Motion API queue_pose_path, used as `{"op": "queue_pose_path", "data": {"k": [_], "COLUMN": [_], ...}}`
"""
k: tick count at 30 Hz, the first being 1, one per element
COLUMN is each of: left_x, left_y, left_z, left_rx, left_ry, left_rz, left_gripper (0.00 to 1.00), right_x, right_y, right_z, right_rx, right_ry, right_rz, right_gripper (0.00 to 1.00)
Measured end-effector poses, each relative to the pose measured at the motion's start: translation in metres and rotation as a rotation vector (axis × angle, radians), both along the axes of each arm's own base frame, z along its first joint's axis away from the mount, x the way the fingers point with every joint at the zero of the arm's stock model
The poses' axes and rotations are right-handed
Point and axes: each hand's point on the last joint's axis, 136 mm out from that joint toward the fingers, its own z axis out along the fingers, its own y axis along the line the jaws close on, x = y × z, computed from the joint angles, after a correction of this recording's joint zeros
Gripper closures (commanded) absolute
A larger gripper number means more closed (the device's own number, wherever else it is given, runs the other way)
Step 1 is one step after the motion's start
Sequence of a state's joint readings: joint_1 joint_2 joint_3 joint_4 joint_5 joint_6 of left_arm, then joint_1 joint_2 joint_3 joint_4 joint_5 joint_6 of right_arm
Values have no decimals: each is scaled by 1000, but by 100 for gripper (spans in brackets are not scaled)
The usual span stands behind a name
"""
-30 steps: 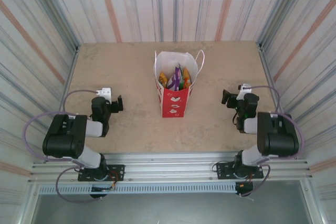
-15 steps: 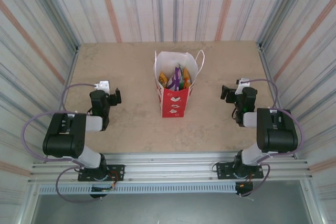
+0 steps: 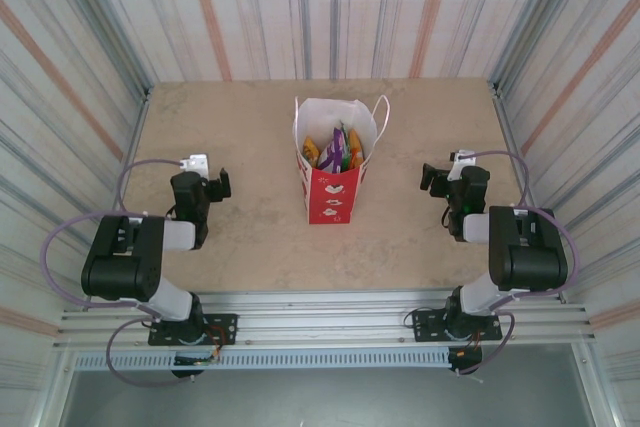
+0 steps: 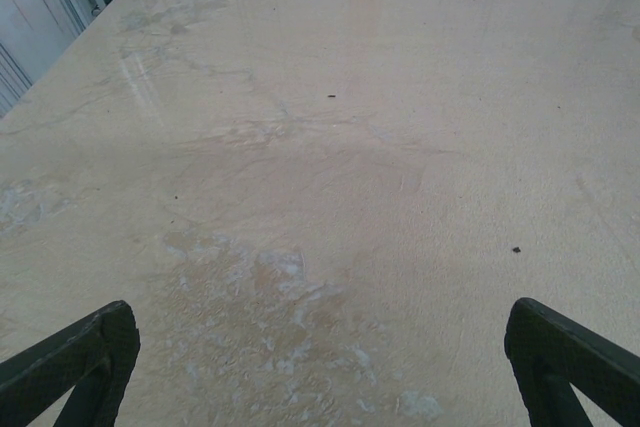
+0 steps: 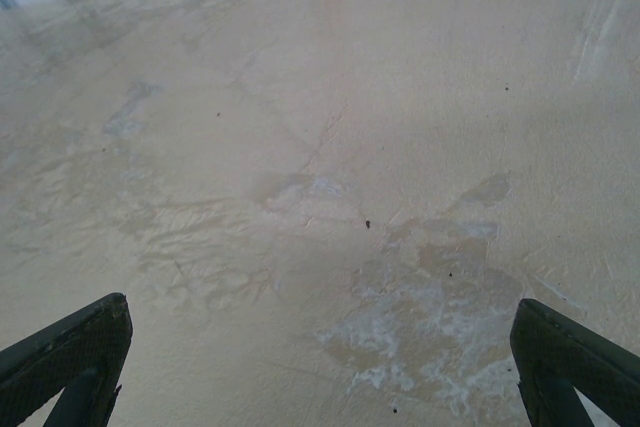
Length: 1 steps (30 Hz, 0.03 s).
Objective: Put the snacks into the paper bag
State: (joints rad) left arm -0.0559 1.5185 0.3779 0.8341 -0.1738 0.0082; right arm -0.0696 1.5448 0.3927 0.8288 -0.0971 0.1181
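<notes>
The paper bag (image 3: 332, 197) stands upright at the table's middle, red below with white hearts, white above, cord handles up. Inside it the snacks (image 3: 335, 150) stick up as orange, yellow, purple and green packets. My left gripper (image 3: 222, 185) rests low over the table to the bag's left, open and empty. In the left wrist view its dark fingertips (image 4: 80, 357) stand wide apart over bare tabletop. My right gripper (image 3: 428, 179) sits to the bag's right, also open with nothing in it; its fingertips (image 5: 570, 357) frame bare table.
The beige marbled table (image 3: 250, 247) is walled by striped panels (image 3: 90, 77) on three sides. Both arms are folded back near the metal rail (image 3: 320, 327) at the front edge. Pale cables (image 3: 70, 232) loop beside each arm.
Over the first half second both arms drew back a little, the left gripper shifting up-left and the right one slightly up. Since then nothing has moved.
</notes>
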Motion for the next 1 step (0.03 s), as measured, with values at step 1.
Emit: {"op": "queue_pose_path", "data": {"k": [1], "left_x": [0], "left_y": [0], "left_z": [0], "left_rx": [1], "left_ry": [0], "left_rz": [2], "left_gripper": [1], "right_x": [0], "right_y": [0], "right_z": [0], "right_rx": [0], "right_ry": [0], "right_rz": [0], "right_gripper": [1]}}
